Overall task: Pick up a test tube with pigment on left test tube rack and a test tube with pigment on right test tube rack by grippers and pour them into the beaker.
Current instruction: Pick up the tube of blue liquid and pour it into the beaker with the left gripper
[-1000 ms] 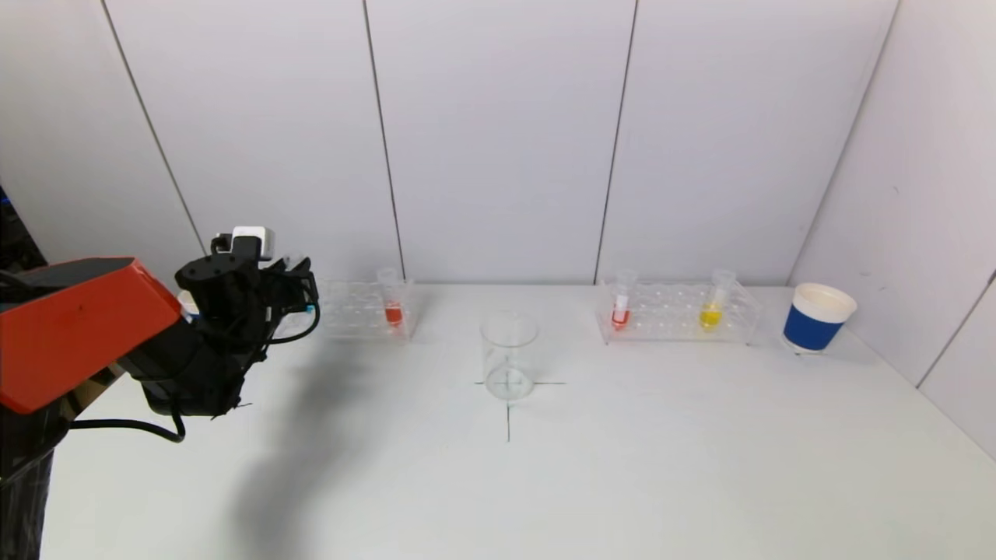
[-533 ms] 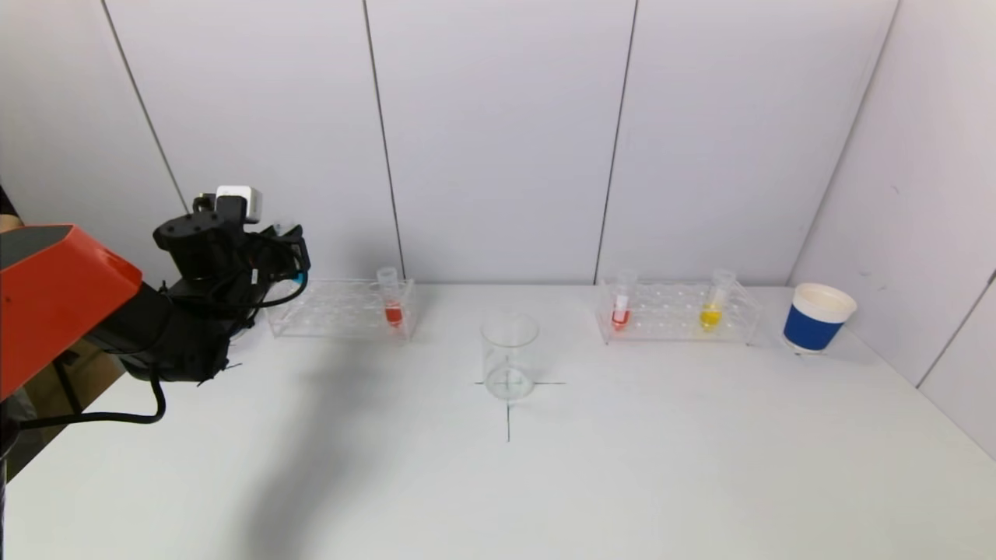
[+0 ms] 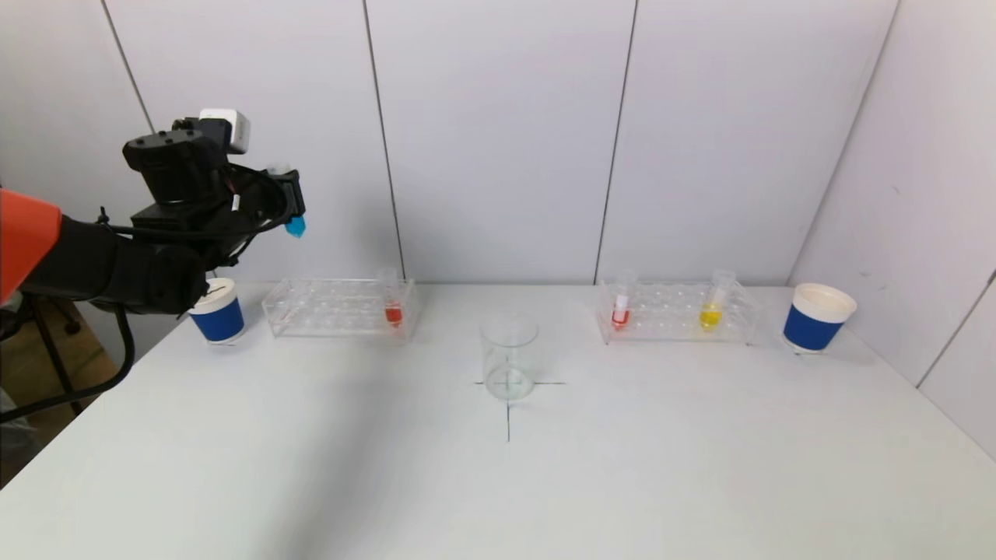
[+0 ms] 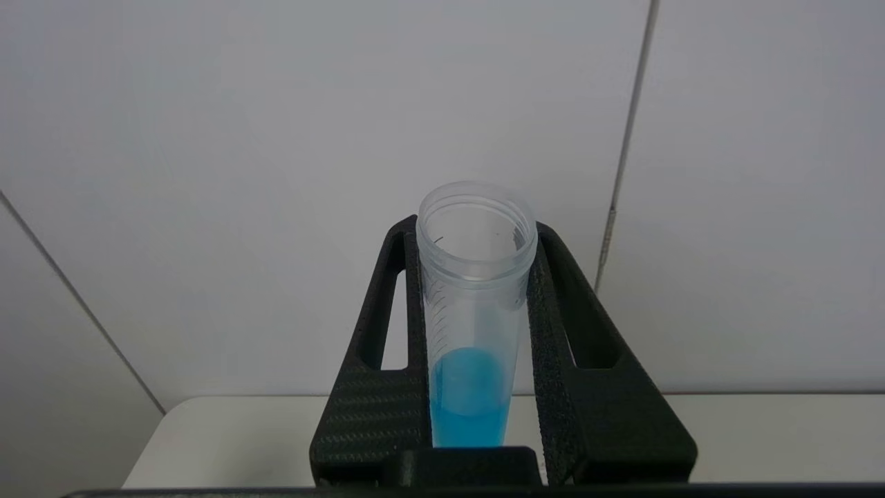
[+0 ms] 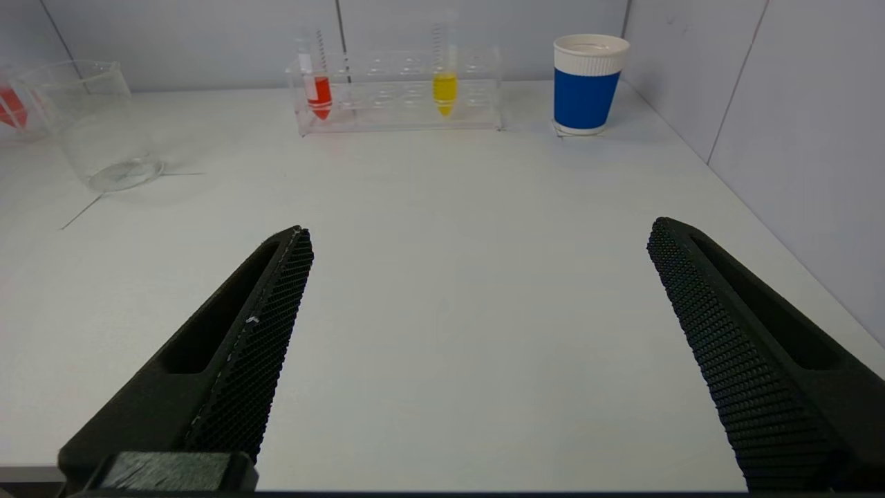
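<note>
Blue pigment sits low in the upright tube [image 4: 476, 325] my left fingers [image 3: 293, 204] clamp at upper left, keeping it unspilled, while my right fingers [image 5: 477, 346] gape wide over the counter [image 5: 442, 277].

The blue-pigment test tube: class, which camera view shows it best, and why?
The left wrist view: the blue-pigment test tube stands mid-frame, open-mouthed, clamped in the left gripper. The head view shows only its blue tip raised above the left rack. The right wrist view misses it.
</note>
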Controlling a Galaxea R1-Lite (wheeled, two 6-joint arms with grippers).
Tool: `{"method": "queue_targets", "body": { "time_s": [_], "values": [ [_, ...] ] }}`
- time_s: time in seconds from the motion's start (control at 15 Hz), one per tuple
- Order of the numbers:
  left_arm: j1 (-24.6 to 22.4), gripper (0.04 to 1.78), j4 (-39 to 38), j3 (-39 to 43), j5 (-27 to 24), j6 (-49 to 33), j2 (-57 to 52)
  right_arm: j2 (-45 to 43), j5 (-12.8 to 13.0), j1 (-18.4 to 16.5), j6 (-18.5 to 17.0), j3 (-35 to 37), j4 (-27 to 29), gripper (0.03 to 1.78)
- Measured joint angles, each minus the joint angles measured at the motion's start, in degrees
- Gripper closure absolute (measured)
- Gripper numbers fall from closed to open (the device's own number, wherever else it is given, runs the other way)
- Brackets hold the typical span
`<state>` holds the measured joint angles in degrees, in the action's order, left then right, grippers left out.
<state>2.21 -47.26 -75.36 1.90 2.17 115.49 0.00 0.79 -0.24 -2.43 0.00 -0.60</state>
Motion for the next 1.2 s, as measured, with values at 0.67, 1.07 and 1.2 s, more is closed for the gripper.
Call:
{"method": "queue_targets", "body": {
  "time_s": [0.67, 1.07, 1.2],
  "values": [
    [12.56, 1.38, 27.64, -19.76, -2.78, 0.3, -3.36, 0.0, 0.0, 0.02, 0.0, 0.0, 0.0, 0.05],
    [17.52, 1.38, 31.11, -28.09, -13.78, 1.35, 1.51, 0.0, 0.0, 0.0, 0.0, 0.0, 0.0, 0.05],
    [17.99, 1.38, 30.98, -28.9, -17.83, 3.5, 3.13, 0.0, -0.02, 0.0, 0.0, 0.0, 0.0, 0.05]
  ]
}}
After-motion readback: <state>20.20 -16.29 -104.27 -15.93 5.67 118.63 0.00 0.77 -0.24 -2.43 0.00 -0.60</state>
